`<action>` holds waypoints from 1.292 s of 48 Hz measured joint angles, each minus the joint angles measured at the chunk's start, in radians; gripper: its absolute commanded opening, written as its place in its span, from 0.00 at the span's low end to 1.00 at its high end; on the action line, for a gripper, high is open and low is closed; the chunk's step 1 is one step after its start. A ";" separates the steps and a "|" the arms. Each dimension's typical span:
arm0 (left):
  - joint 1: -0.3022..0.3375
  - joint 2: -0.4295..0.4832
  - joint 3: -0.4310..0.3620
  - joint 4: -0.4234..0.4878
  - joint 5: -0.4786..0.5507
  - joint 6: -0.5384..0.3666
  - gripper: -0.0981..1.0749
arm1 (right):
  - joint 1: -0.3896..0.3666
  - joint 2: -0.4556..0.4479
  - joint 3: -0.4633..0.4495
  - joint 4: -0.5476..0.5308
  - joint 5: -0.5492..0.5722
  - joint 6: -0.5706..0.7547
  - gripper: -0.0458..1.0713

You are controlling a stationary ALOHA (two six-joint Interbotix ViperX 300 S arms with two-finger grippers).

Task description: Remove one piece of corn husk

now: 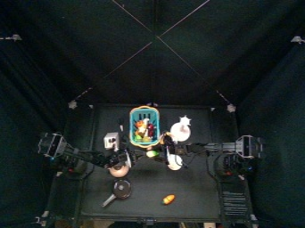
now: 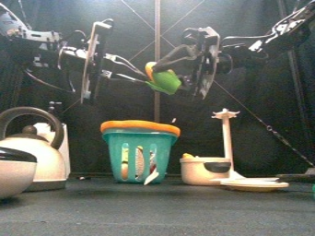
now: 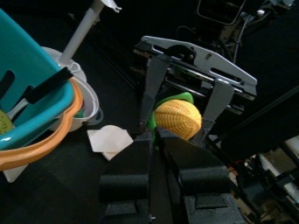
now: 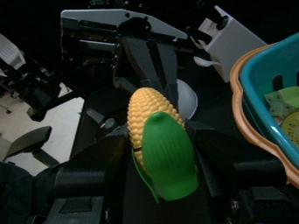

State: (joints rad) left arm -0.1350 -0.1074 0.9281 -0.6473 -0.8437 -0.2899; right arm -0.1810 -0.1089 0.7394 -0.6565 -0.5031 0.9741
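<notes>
Corn held in mid-air in front of the basket.
We saw the right gripper clamped on the corn; the left gripper's grip we could not tell.

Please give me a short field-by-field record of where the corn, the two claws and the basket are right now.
corn: in mid-air in front of the basket, between both claws
husk: green, on the cob
right claw: gripping the corn
left claw: at the cob's end; grip unclear
basket: teal, orange rim, on the table
kettle: beside the basket
</notes>
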 measured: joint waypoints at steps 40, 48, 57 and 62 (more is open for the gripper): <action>0.017 -0.025 0.064 -0.029 0.002 -0.011 0.45 | 0.002 -0.046 0.015 -0.006 0.008 -0.002 0.51; 0.032 -0.028 0.071 -0.031 0.002 -0.008 0.45 | 0.005 -0.058 0.020 -0.005 0.008 -0.002 0.51; 0.031 -0.029 0.072 -0.020 0.002 -0.005 0.49 | 0.005 -0.058 0.020 -0.005 0.008 0.000 0.51; 0.032 -0.028 0.069 0.031 0.002 -0.005 0.58 | 0.005 -0.058 0.020 -0.005 0.008 -0.002 0.51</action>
State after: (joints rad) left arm -0.1028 -0.1350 0.9971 -0.6167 -0.8422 -0.2945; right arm -0.1764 -0.1672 0.7593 -0.6611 -0.4955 0.9725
